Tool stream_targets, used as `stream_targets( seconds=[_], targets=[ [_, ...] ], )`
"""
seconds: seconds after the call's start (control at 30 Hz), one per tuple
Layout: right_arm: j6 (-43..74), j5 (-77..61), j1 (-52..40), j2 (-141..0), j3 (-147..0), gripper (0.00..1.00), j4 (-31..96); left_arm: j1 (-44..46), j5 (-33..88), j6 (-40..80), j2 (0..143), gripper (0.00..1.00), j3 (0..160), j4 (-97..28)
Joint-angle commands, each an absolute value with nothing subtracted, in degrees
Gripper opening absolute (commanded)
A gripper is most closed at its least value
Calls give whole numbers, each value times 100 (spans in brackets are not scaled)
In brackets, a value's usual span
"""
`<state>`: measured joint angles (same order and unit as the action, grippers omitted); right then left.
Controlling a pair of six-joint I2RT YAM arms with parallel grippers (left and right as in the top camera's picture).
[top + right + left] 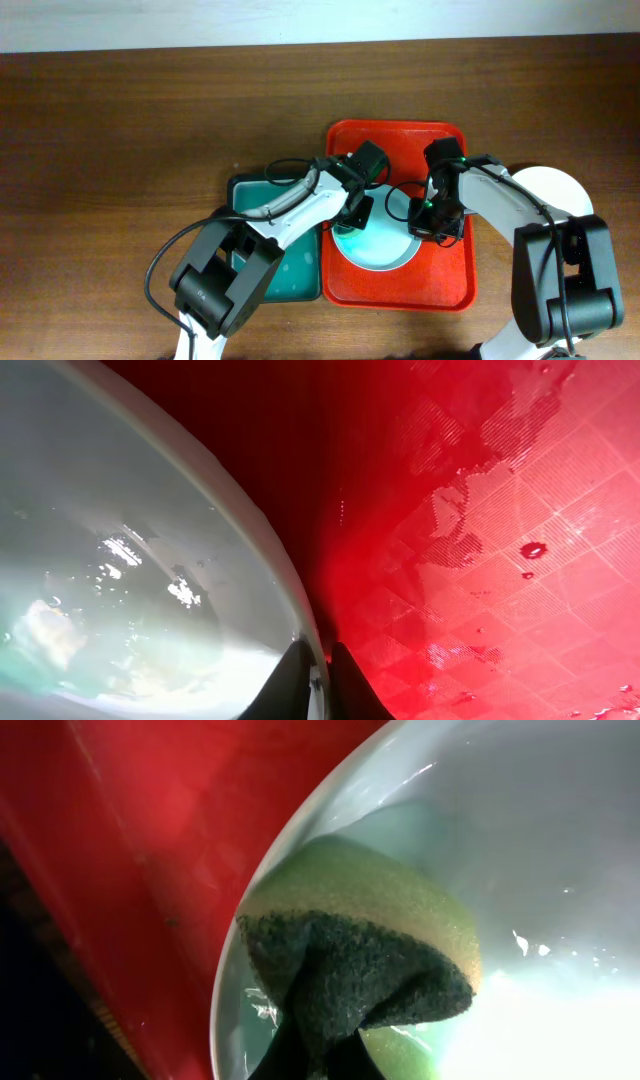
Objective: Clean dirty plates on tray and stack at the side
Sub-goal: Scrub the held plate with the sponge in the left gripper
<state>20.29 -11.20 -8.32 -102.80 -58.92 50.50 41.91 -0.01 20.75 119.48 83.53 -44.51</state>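
Observation:
A pale-blue plate with teal smears lies on the red tray. My left gripper is shut on a sponge with a yellow-green body and dark scouring face, pressed on the plate's left inner side. My right gripper is shut on the plate's right rim, one finger inside and one outside. A white plate lies on the table right of the tray, partly hidden by my right arm. The third plate is out of view.
A dark teal-green tray sits against the red tray's left side, under my left arm. The red tray floor is wet with droplets. The brown wooden table stretches left and behind.

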Motion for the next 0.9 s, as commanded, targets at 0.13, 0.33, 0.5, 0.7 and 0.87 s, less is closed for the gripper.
stream_targets(
  seconds=[0.13,0.33,0.5,0.7,0.87],
  targets=[
    [1977,-829,-895,-10361,-5717,9,5015,4244,2589,2353,12335,0,8114,-3041],
    [1977,-829,-895,-10361,-5717,9,5057,4501,2460,2349,12628,0,8136,-3494],
    [1977,-829,-895,-10361,-5717,9,5054,3909,954,2351,12573,0,8545,-4974],
    [1977,-829,-895,-10361,-5717,9,5052,3861,447,2349,12558,0,8833,-5026],
    [1977,-829,-895,-10361,-5717,9,5052,4320,3055,2351,12567,0,8831,-4032]
  ],
)
